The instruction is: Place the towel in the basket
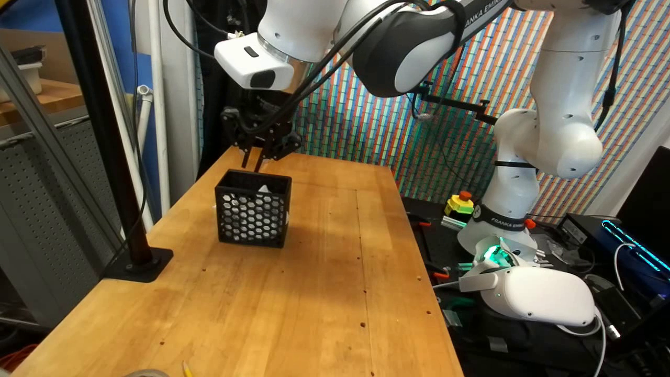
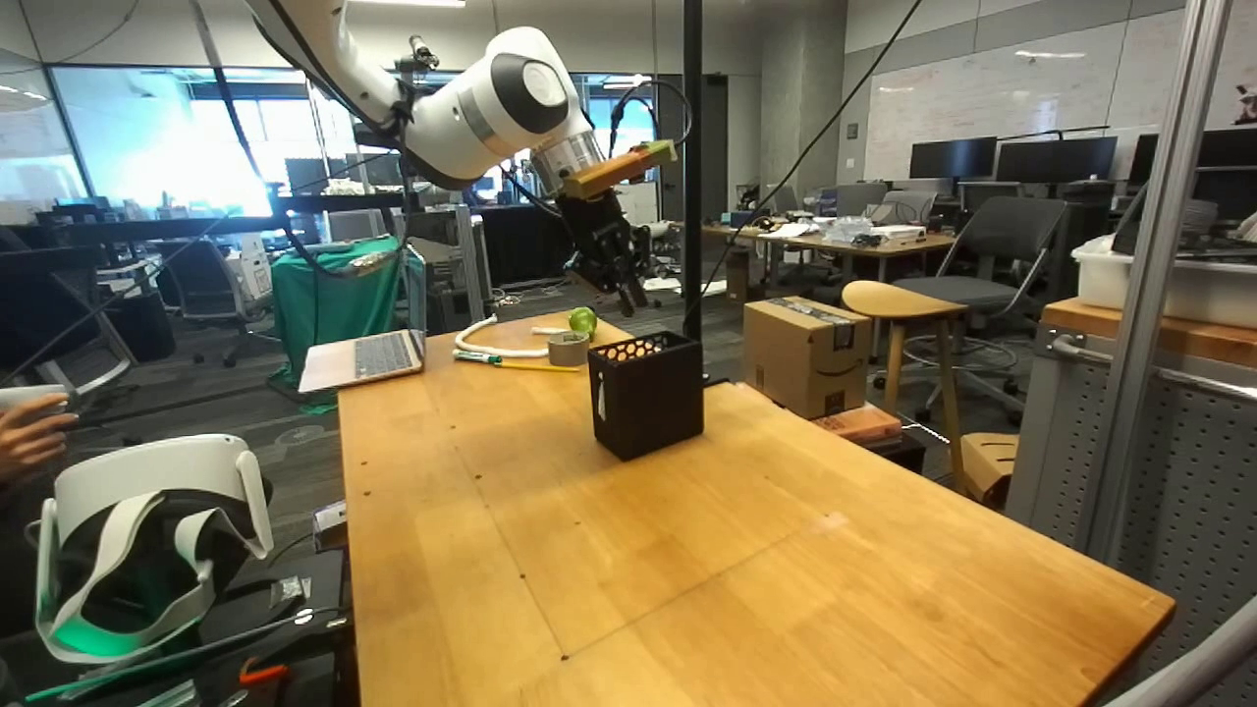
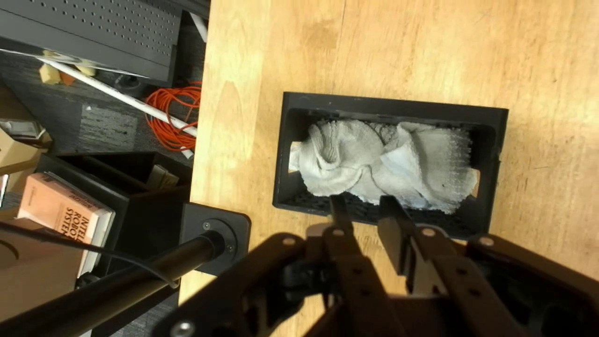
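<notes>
1 orange-covered book (image 3: 58, 208): far left of your wrist view, past the edge of the table (image 3: 234, 70).
1 black post (image 3: 140, 283): standing on the table, near that edge.
1 basket (image 3: 398, 104): black, open-topped, upright on the table, right of the post.
1 towel (image 3: 398, 164): cream-white, frayed, crumpled inside the basket; relative to your gripper (image 3: 363, 202), it lies below the fingertips and apart from them.
Gripper: 2 fingers, narrow gap between them, nothing held; your wrist view shows the tips across the basket's near long rim, and both exterior views show it near the basket's top.
</notes>
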{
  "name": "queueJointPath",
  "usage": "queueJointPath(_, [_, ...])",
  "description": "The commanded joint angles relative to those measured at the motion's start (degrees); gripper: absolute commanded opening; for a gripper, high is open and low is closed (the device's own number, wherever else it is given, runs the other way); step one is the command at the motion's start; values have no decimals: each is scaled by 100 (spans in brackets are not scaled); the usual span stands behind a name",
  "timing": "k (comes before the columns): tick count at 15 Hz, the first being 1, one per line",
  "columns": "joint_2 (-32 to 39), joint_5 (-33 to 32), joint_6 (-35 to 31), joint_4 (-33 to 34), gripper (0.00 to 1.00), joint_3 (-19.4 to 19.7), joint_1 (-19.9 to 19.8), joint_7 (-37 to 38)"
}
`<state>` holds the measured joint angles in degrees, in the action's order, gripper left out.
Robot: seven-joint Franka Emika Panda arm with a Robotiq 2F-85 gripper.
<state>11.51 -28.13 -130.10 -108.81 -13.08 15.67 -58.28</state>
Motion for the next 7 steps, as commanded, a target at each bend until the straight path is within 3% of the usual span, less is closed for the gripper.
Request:
queueJointPath(1, [7,-4,28,17,31,-36,-26,6])
queueJointPath(7, [7,-5,29,-9,32,-36,-26,27])
